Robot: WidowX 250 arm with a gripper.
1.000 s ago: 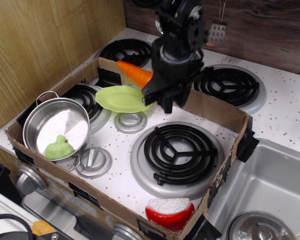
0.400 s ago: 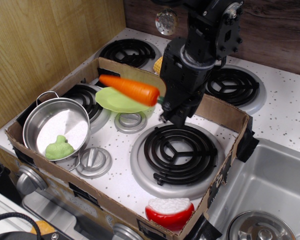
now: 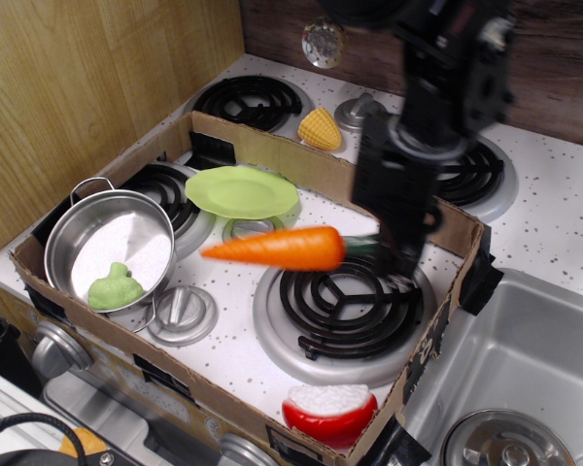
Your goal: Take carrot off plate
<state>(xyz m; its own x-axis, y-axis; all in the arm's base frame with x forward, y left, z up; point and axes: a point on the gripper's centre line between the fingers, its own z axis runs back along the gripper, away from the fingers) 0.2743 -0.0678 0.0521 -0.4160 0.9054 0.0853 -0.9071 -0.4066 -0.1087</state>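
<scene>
Note first the largest change: the arm and its gripper point(image 3: 394, 254) have swung away from the rear middle of the cardboard box point(image 3: 408, 206) to the right side, above the large front burner point(image 3: 348, 296), carrying the carrot point(image 3: 277, 248) with them. One second ago the carrot sat at the far edge of the plate point(image 3: 241, 192), angled up toward the back; 0.4 s ago it hung just over the plate's right rim; now it is in the air, clear of the plate, with open stovetop visible between the two. The plate itself has not moved and now lies bare near the back wall of the box. Treat the removal step as essentially achieved: judging from these positions, what remains is to lower the carrot and release it somewhere off the plate. The gripper is clamped on the carrot at its dark-green stem end, which is mostly hidden against the black fingers; the exact contact is hard to read. Check orientation next. The carrot's long axis lies nearly horizontal, running left to right across the view, with a slight upward tilt toward the thick end. The thick stem end points right, into the gripper; the tapered tip points left, toward the steel pot point(image 3: 109, 248). Because the grasp is at one end only, expect the free tip to droop or swing if you move quickly.
</scene>
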